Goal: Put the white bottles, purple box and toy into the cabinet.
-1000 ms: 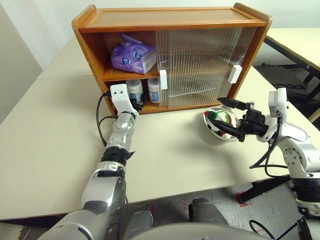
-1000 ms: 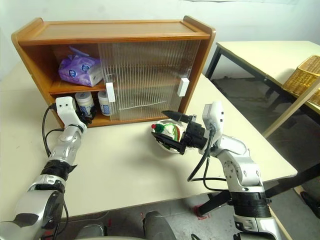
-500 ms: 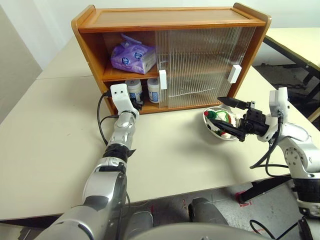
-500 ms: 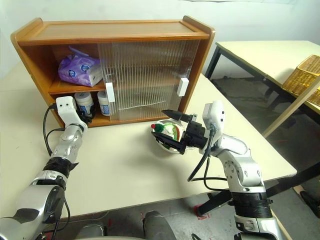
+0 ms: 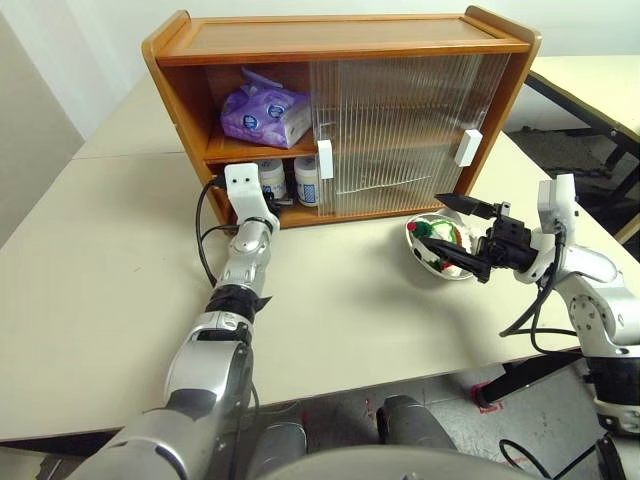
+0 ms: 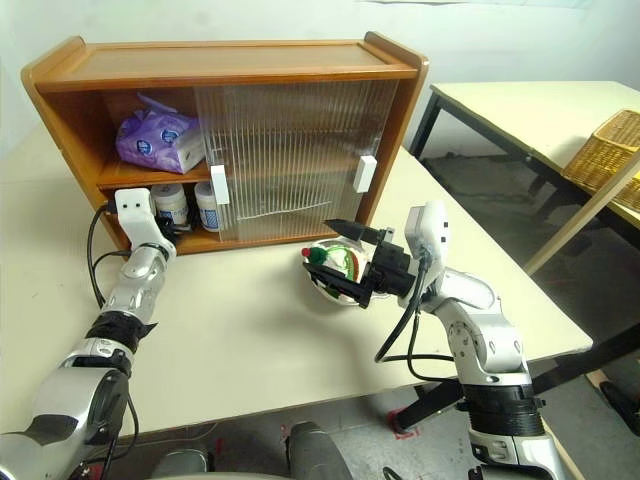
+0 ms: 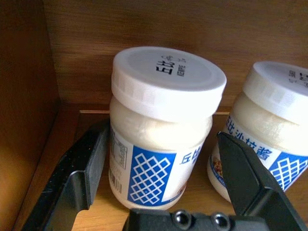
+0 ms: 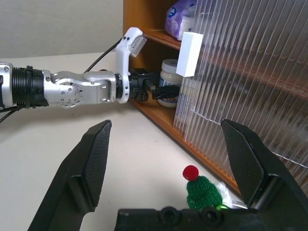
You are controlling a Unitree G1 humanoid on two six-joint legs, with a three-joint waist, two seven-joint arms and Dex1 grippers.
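Across pale cream table [image 5: 100,250], saw the cabinet [image 5: 340,35] standing at the far side, left bay uncovered, ribbed clear doors [image 5: 400,130] slid over the middle and right, each with a small white handle. Found the purple box [image 5: 265,112] lying on the upper shelf in the uncovered bay. Found both white bottles on the lower shelf below it, upright and side by side: one [image 7: 163,130] nearer the cabinet's left wall, the other [image 7: 269,125] just beside it toward the door edge. Noted the left gripper [image 7: 163,144] reaching level into that lower bay, fingers [image 7: 82,168] spread apart and straddling the bottle nearer the wall, close to its sides without squeezing it. Noted a black cable [image 5: 203,240] looping off that wrist onto the table. Spotted the toy [image 5: 440,238] outside the cabinet, sitting in a shiny bowl [image 5: 420,258] on the table just before the right-hand door, green cap and red bobble up. Saw the right gripper [image 8: 166,130] hanging just beside the bowl, fingers wide apart and holding nothing. Made out a second table [image 6: 520,110] and a wicker basket [image 6: 605,150] off to the right
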